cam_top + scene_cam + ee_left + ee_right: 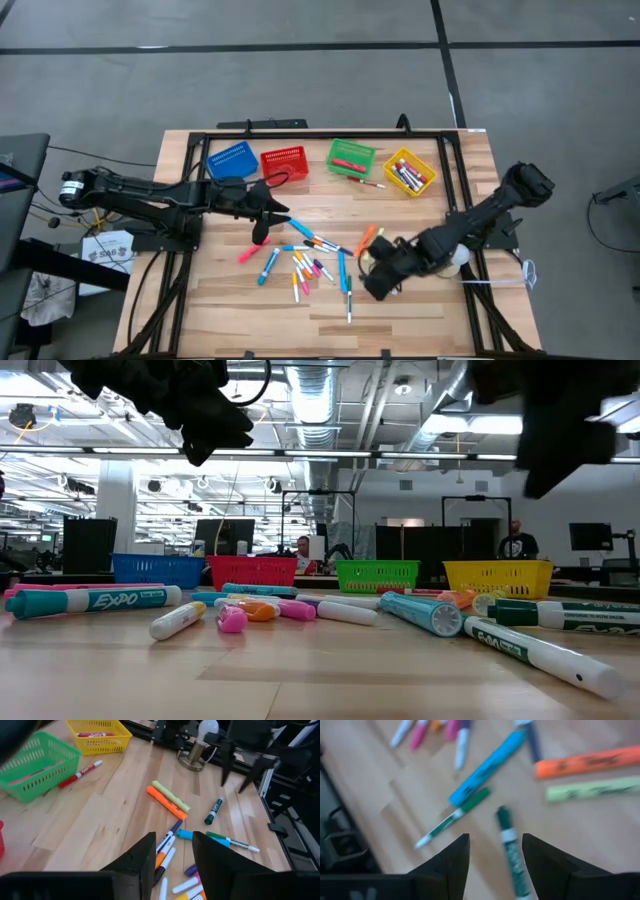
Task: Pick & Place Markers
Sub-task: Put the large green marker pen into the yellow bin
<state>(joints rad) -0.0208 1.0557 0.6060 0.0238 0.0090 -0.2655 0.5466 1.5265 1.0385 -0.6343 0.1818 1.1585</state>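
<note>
I observe the markers (312, 262) scattered in a loose pile on the wooden table (420, 310) near its middle, with a pink one (250, 252) lying apart at the pile's left edge and an orange highlighter (166, 802) touching a pale green highlighter (171, 795) at the pile's right. Four mesh baskets stand in a row along the far side: the blue basket (231, 160) at the left, then the red basket (285, 162), the green basket (351, 156) and the yellow basket (409, 171) at the right. I note a red marker (80, 774) on the bare wood between the green and yellow baskets, and markers lying inside both of those baskets. The left gripper (172, 854) hangs over the left part of the pile, near the red basket; its two dark fingers stand partly apart with nothing between them. The right gripper (495, 854) is above the right side of the pile, its fingers likewise partly apart and empty, with a green marker (513, 854) lying on the wood directly beyond the gap. A light blue marker (486, 767) and a slim green-capped marker (454, 817) lie just beside it. From table height I see a person (516, 540) standing in the room behind the baskets.
</note>
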